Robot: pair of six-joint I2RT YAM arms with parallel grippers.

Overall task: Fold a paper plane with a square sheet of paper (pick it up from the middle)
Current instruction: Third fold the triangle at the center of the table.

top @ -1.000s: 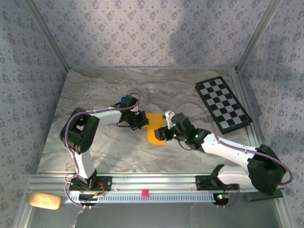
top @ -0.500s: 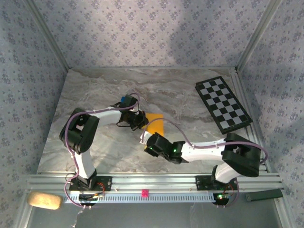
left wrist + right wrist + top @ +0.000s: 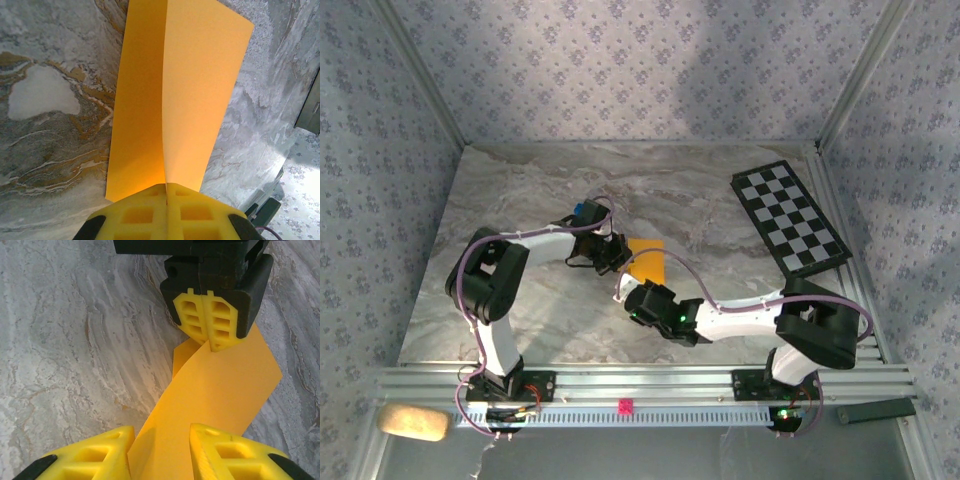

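The square sheet of paper (image 3: 648,260) is orange-yellow and bent up along a centre fold (image 3: 175,90) above the marble table. My left gripper (image 3: 616,252) is shut on the fold at the sheet's left end, and its yellow fingers (image 3: 140,215) press together on it. In the right wrist view the same gripper (image 3: 206,337) pinches the far end of the sheet (image 3: 220,385). My right gripper (image 3: 638,293) is at the near end of the sheet. It is open, with its fingertips (image 3: 162,445) apart on either side of the paper's edge.
A black-and-white checkered board (image 3: 788,218) lies at the table's back right. The right arm's elbow (image 3: 820,325) sits low over the near right of the table. A tan pad (image 3: 413,421) lies off the table at the front left.
The right arm has swung from the sheet's right side round to its near end, and its jaws have narrowed about the paper. The left gripper has stayed shut on the fold.
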